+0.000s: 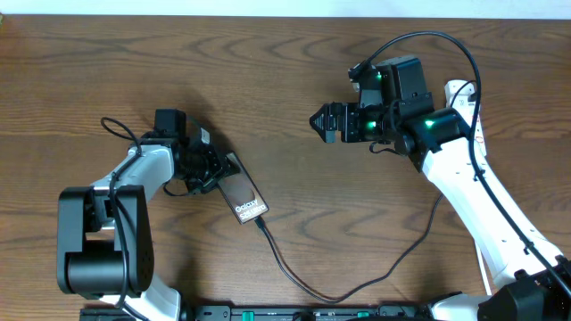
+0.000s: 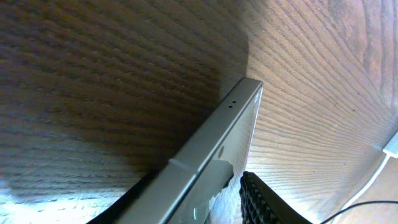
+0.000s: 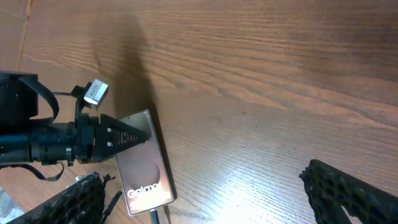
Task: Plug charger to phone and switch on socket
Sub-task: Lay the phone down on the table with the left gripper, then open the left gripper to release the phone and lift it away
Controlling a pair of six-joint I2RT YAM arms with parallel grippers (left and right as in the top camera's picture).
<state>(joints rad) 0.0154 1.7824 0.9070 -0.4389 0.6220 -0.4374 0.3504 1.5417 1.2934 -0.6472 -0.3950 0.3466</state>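
The phone (image 1: 243, 194) has a glossy face with white "Galaxy" lettering at its near end. It sits left of centre and also shows in the right wrist view (image 3: 143, 163). My left gripper (image 1: 207, 169) is part open at the phone's far end, and the phone's edge runs between its fingers (image 2: 199, 177). The charger (image 1: 303, 283), a thin black cable, is plugged into the phone's near end (image 3: 154, 216) and loops right under my right arm. My right gripper (image 1: 319, 120) is open and empty above the table (image 3: 199, 183). The socket (image 1: 461, 91) is a white strip mostly hidden by my right arm.
Bare wooden table (image 1: 294, 62) lies between the two arms and along the back. The arm bases and a dark rail (image 1: 312, 312) run along the front edge. A white cord (image 2: 379, 171) shows at the right edge of the left wrist view.
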